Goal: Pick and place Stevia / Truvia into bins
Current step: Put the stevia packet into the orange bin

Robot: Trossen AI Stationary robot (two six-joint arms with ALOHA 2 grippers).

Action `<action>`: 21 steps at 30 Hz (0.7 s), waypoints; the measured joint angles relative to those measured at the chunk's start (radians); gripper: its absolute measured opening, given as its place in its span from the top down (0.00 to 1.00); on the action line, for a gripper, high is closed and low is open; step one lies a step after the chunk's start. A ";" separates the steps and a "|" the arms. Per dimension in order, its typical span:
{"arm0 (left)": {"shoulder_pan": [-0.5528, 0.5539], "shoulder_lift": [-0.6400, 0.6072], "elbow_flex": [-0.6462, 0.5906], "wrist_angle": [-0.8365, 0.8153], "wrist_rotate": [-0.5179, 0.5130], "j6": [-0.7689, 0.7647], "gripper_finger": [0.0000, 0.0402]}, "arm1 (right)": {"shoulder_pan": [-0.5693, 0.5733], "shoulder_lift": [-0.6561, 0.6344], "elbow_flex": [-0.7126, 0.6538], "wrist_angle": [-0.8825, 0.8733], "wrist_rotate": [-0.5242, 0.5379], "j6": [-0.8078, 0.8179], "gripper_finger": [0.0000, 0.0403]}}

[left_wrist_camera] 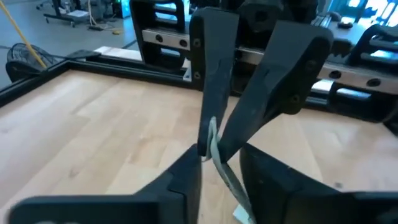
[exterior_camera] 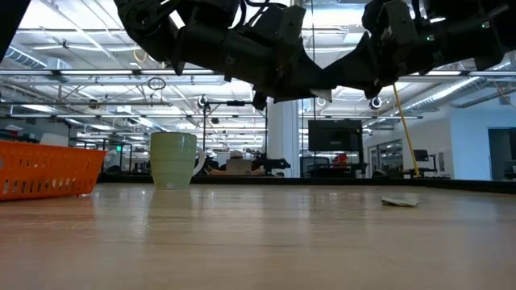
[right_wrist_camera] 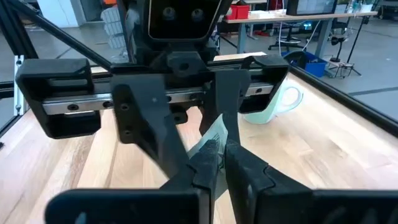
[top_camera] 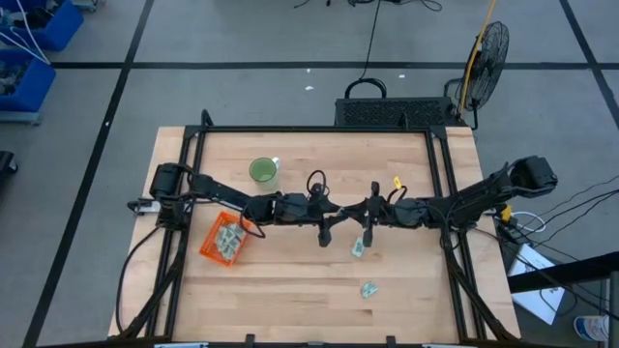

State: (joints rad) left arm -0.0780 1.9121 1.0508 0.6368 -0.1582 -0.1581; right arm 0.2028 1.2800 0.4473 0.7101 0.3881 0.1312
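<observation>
Right gripper [right_wrist_camera: 208, 163]: pressed together on one end of a packet [right_wrist_camera: 211, 140], held in the air over the table's middle.
Left gripper [left_wrist_camera: 211, 152]: brought nose to nose with the right one; its fingers [left_wrist_camera: 214, 68] are set either side of the same packet's other end. They are still closing and are about to pinch it.
Packet: a thin white-and-green paper sachet, seen bending between the two tools. It is judged very light, limp and easily creased or torn if pulled from both ends.
Hold: best taken flat across an end or edge, with light pressure; the loose fill may shift, so the free end is likely to droop.
Other packets: one lies on the table [top_camera: 290, 290] just below the grippers [top_camera: 359, 248], another nearer the front edge [top_camera: 368, 288].
Bin [top_camera: 209, 242]: orange, well to the left, with several packets already inside.
Cup [top_camera: 263, 171]: green, beyond the bin, clear of the work.
</observation>
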 joint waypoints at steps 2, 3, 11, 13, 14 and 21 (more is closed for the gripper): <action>0.000 0.000 -0.001 -0.003 0.000 0.014 0.79 | 0.000 0.008 0.000 0.008 0.002 0.006 0.94; 0.000 0.000 -0.001 -0.003 0.000 0.024 0.83 | 0.000 0.010 0.000 0.016 0.003 0.006 0.93; 0.000 0.000 0.000 -0.039 0.000 0.054 0.97 | 0.002 0.006 0.000 0.048 -0.061 -0.035 0.87; 0.000 0.000 0.000 -0.046 0.000 0.059 0.98 | 0.002 0.006 0.000 0.047 -0.076 -0.035 0.83; 0.000 0.000 0.000 -0.053 0.000 0.063 0.98 | 0.002 0.006 0.000 0.045 -0.077 -0.035 0.81; -0.001 -0.110 -0.001 -0.338 -0.086 0.058 0.99 | 0.002 0.006 0.000 0.041 -0.077 -0.035 0.70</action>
State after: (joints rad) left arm -0.0789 1.8019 1.0496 0.2986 -0.2446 -0.1004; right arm 0.2043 1.2862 0.4469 0.7513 0.3111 0.0963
